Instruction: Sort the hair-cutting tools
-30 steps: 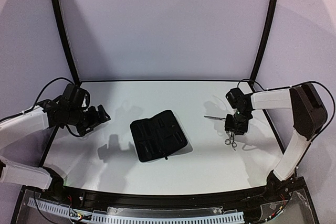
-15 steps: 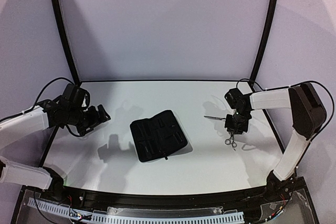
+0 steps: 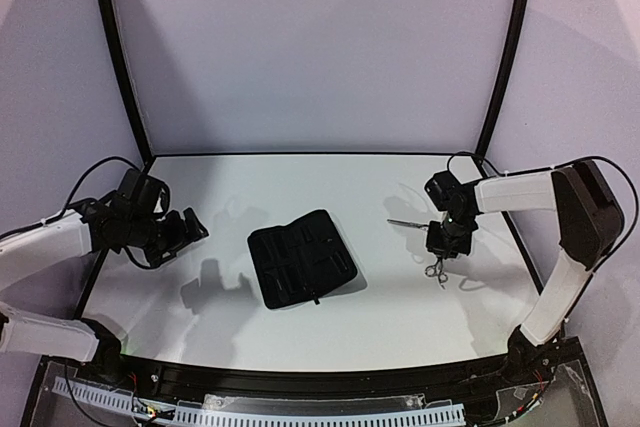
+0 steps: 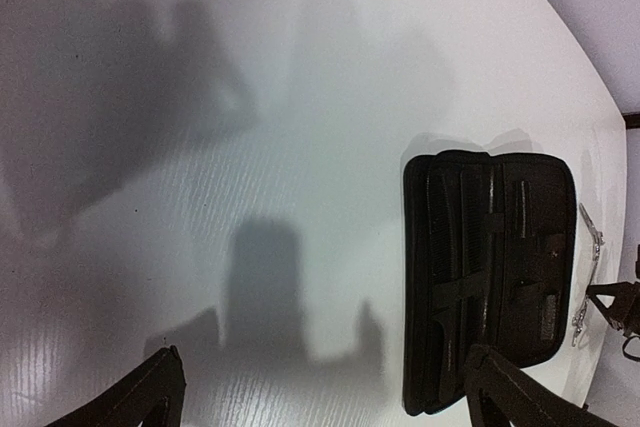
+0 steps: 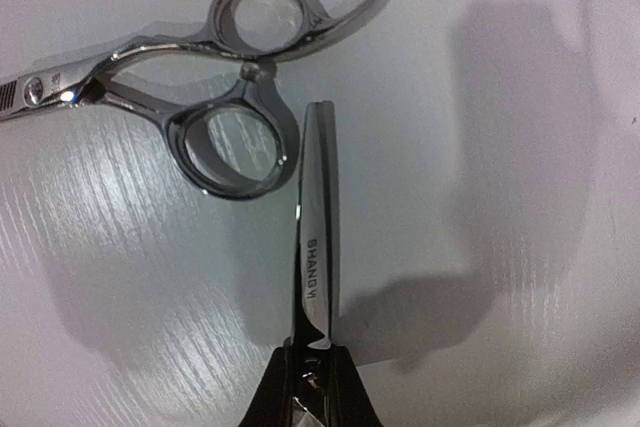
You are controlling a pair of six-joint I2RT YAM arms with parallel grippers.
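Observation:
My right gripper is shut on the blade of a silver scissors, tip pointing away over the white table. A second silver scissors lies flat there, its ring handles next to that tip. In the top view the right gripper stands at the right, with a thin blade to its left and ring handles below; I cannot tell which scissors each belongs to. My left gripper is open and empty above the table's left side. No combs show loose on the table.
A black zip case lies open in the middle of the table, straps and slots showing. The table's black back rail and two black uprights frame the area. Cables loop off both arms.
My left arm has moved slightly left and lower. My right gripper has shifted a little left with the scissors. The case has not moved.

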